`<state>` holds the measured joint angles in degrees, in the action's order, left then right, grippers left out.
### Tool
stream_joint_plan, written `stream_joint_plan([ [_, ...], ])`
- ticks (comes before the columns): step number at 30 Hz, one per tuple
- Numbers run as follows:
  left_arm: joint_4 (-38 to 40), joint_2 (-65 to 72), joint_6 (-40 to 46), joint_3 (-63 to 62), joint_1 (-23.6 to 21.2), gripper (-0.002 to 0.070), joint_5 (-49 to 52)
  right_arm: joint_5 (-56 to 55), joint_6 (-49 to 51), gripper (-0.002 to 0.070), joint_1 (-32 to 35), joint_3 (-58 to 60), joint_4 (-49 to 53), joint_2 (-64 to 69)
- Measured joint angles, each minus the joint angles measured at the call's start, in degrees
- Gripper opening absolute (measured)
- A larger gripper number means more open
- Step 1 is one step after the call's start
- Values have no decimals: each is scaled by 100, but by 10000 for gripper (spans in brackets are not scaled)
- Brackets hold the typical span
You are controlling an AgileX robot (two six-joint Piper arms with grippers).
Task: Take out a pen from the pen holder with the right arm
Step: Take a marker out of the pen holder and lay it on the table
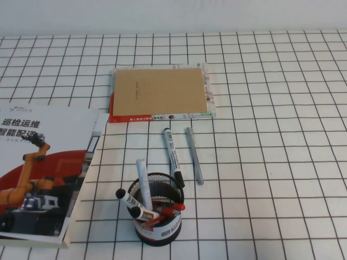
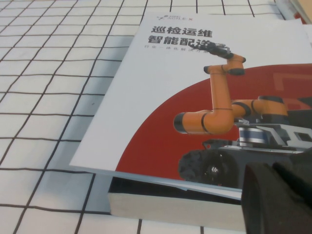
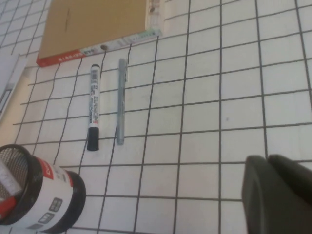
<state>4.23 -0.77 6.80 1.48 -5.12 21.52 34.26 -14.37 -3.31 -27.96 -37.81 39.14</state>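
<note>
— Black wire-mesh pen holder [image 1: 160,230]: position?
— At 6 o'clock on the checked table [image 1: 282,108], upright. Inside it, a white marker [image 1: 144,184] leans toward 11 o'clock and a red-capped marker [image 1: 172,207] points toward 3.
— Loose items?
— A black-capped marker [image 1: 173,157] and a grey pen [image 1: 194,155] lie flat, side by side, at 12 to 1 o'clock of the holder. A brown notebook [image 1: 160,92] lies beyond at 12 and a book [image 1: 38,173] at 9.
— Right gripper [image 3: 269,163]?
— Closed, holding nothing, above bare squares, well apart from the holder.
— Left gripper [image 2: 274,170]?
— Above the book's edge.
</note>
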Motion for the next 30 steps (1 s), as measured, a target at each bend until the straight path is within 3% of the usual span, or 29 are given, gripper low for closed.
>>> stream_joint_plan([
  [6, 0, 0, 0, 0, 0, -3, 0, -1, -805, -16, -62, -424, -560, 1142],
  [9, 0, 0, 0, 0, 0, -3, 0, -108, -874, -16, -450, -706, -545, 1699],
  [17, 0, 0, 0, 0, 0, -3, 0, -1427, -883, -16, -2474, -1333, -354, 2887],
  [24, 0, 0, 0, 0, 0, -3, 0, -3054, -450, -10, -3956, -1347, 366, 3064],
  [27, 0, 0, 0, 0, 0, -3, 0, -3712, -413, 36, -4435, -1347, 388, 3081],
  [30, 0, 0, 0, 0, 0, -3, 0, -4183, -401, 146, -4766, -1357, 371, 3215],
])
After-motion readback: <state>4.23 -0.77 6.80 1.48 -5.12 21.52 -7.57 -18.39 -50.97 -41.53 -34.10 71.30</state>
